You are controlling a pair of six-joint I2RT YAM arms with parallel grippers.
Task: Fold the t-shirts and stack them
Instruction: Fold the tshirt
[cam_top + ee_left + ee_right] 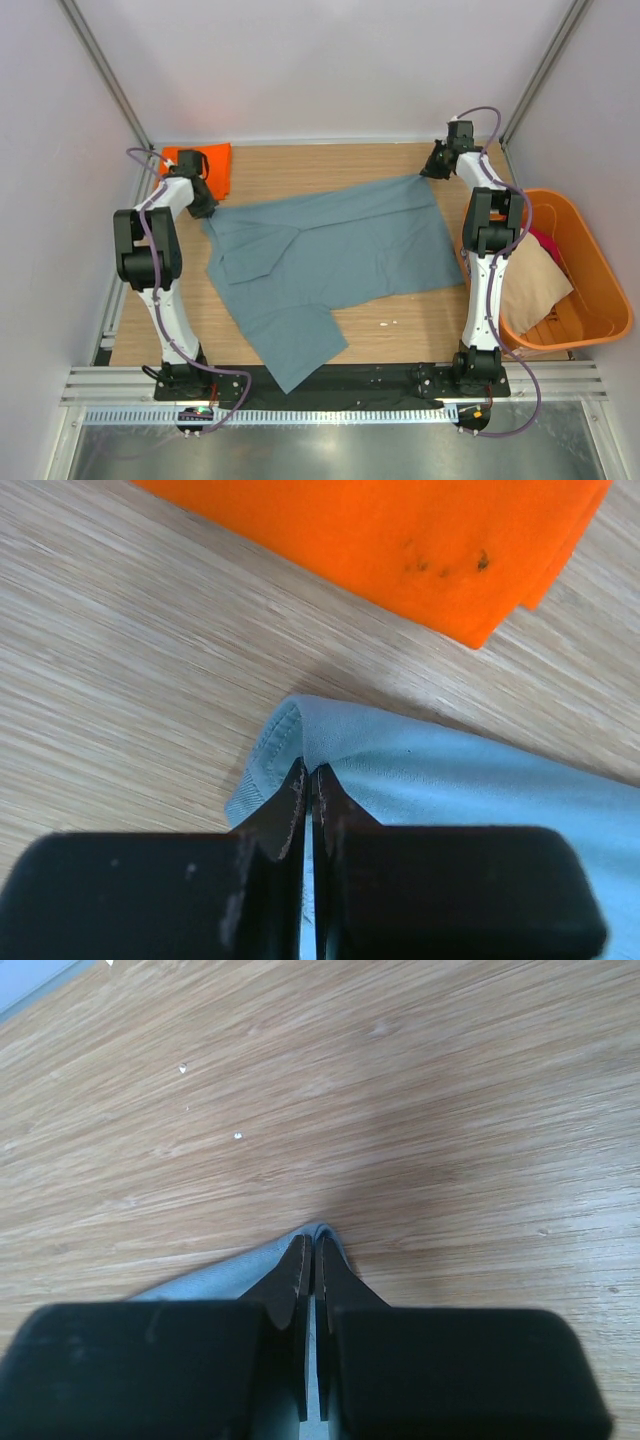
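I've got the left end effector point(308, 772) clenched on a hemmed corner of the grey-blue t-shirt point(330, 250), fingers pinched tight with the cloth between them. The right end effector point(310, 1242) is likewise clamped on the shirt's far right corner. The shirt is spread mostly flat on the surface point(330, 165) between the two, one part trailing to the near edge. A folded orange t-shirt point(400, 540) lies just beyond the left end effector, not touching the blue one. The orange tub point(605, 275) at right holds a beige t-shirt point(535, 290), lying inside it, and a red t-shirt point(545, 242).
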